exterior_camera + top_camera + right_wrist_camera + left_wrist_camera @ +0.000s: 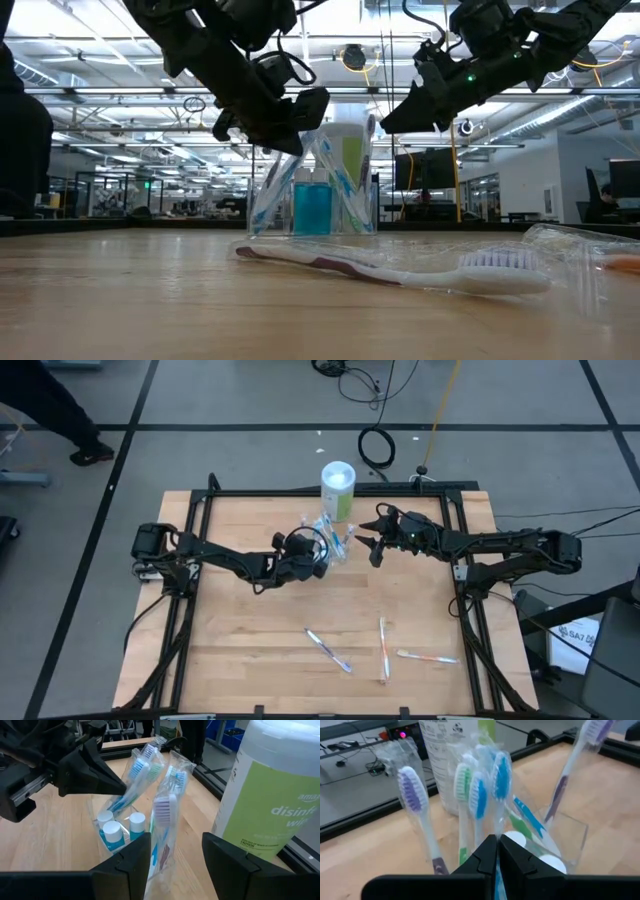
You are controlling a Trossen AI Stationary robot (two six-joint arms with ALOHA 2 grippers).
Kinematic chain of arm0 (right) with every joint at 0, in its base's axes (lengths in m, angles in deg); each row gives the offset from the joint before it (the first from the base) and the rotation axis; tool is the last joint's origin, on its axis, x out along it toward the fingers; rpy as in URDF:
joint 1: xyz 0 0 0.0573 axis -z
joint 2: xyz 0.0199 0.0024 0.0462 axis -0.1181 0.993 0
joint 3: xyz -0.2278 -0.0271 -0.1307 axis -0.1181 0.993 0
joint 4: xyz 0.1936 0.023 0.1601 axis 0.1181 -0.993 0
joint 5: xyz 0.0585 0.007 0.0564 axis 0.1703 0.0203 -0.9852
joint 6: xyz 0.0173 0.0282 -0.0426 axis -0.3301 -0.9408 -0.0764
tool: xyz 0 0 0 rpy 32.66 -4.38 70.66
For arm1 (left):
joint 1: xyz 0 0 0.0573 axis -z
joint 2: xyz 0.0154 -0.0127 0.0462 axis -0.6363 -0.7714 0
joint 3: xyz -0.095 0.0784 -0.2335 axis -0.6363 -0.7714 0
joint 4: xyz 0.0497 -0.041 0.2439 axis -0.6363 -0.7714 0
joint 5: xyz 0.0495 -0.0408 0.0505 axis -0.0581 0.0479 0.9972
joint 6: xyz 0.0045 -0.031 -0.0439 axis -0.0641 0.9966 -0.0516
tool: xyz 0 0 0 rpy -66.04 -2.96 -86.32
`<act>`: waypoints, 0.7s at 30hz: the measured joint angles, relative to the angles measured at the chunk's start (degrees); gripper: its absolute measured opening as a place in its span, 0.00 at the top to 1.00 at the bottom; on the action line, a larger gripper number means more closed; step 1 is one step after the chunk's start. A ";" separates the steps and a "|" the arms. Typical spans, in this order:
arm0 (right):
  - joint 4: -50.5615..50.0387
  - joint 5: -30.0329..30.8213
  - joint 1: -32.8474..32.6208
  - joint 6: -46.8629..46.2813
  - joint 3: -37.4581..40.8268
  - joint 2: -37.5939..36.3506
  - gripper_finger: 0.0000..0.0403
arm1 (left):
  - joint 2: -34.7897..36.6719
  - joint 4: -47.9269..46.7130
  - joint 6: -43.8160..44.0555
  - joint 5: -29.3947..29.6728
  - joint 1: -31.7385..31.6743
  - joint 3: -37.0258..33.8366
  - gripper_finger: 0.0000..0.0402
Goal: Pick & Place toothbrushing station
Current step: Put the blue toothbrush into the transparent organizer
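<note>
From above, the clear cup [333,545] stands toward the far middle of the wooden table [250,660], packed with wrapped toothbrushes [325,530], just in front of the white-and-green canister [338,487]. The left gripper [322,560] sits against the cup's near-left side; the right gripper [378,545] hangs just to the cup's right, apart from it. Three loose toothbrushes [384,648] lie near the front edge.

At table height, the cup [312,205] with blue tubes [312,208] stands mid-distance. The left gripper [290,125] is above its rim, the right gripper [400,115] higher and off to the side. A wrapped purple-handled toothbrush [400,268] lies in the foreground.

The left wrist view shows the left gripper [498,851] with fingers pressed nearly together around a thin wrapped brush handle inside the cup [570,840]; whether it truly grips is unclear. Brush heads [479,795] rise just beyond.

The right wrist view shows the right gripper [176,855] with fingers partly open, holding nothing. The cup [117,837] with white-capped tubes [114,831] lies just ahead, the canister [270,795] beside it.
</note>
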 joint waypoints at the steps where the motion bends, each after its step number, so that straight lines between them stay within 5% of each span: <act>1: -0.06 0.00 0.00 0.00 0.00 0.00 0.58 | -0.02 -0.44 -0.03 -0.39 0.00 0.00 0.95; 21: -0.32 -0.02 0.00 -1.49 0.00 0.00 0.58 | 0.04 -8.60 7.77 -0.65 0.00 0.04 0.95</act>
